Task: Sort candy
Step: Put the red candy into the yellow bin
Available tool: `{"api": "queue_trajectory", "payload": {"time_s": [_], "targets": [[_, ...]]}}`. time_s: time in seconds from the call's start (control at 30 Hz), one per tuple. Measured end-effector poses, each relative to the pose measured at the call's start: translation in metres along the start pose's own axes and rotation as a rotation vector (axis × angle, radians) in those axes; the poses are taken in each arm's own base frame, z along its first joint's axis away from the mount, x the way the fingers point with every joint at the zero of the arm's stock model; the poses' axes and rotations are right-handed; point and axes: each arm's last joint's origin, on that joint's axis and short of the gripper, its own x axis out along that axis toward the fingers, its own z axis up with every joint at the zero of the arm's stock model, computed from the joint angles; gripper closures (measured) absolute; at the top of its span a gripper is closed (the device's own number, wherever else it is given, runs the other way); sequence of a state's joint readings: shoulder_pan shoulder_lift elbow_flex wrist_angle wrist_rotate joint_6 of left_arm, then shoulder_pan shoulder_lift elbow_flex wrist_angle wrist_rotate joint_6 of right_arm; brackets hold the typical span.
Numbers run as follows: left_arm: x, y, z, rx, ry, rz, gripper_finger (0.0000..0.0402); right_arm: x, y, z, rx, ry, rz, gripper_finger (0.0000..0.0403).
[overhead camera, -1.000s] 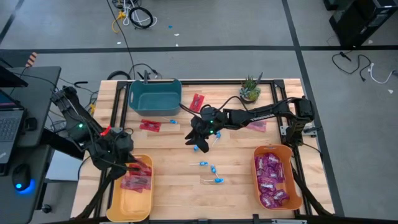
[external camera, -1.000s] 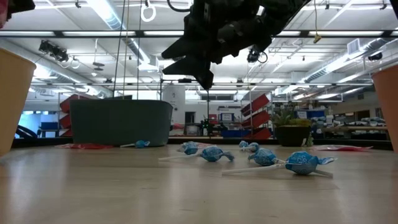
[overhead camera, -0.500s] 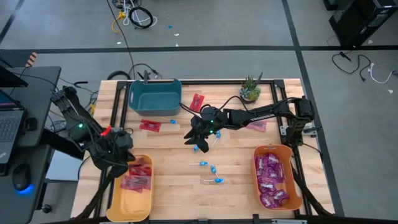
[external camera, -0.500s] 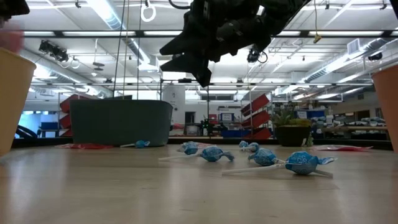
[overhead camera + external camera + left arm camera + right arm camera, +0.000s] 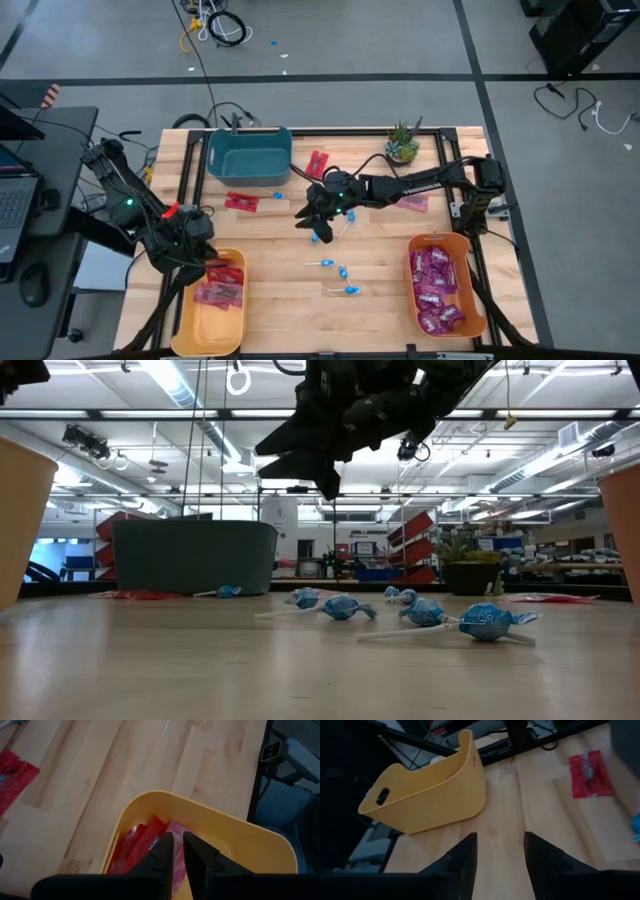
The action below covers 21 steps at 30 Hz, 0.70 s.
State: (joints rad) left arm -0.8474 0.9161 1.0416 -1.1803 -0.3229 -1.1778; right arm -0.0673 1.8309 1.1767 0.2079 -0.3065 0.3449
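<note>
Sorting looks over halfway: red packets (image 5: 220,285) below the slightly parted, empty left hand (image 5: 177,851); blue lollipops (image 5: 343,272) and more red packets lie near the released right hand (image 5: 318,211).

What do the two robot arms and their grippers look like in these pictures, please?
Both arms are dark, jointed and slim. The left arm carries a small green light and a red patch near its wrist. The right arm bears pale lettering along its forearm and a green light near its gripper. The left gripper and right gripper each have two flat, dark, blade-like fingers.
</note>
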Motion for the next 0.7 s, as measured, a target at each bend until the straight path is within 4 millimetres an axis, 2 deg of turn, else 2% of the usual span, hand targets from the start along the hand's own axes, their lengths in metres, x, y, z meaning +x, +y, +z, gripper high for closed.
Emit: {"api": "queue_trajectory", "payload": {"time_s": [0.3, 0.7], "targets": [[0.000, 0.000, 0.001, 0.011, -0.043, 0.018, 0.0355, -0.006, -0.020, 0.005, 0.025, -0.027, -0.115, 0.0256], [0.000, 0.001, 0.006, 0.126, -0.185, 0.074, 0.0355, -0.029, -0.076, 0.012, 0.100, -0.062, -0.472, 0.0256]]}}
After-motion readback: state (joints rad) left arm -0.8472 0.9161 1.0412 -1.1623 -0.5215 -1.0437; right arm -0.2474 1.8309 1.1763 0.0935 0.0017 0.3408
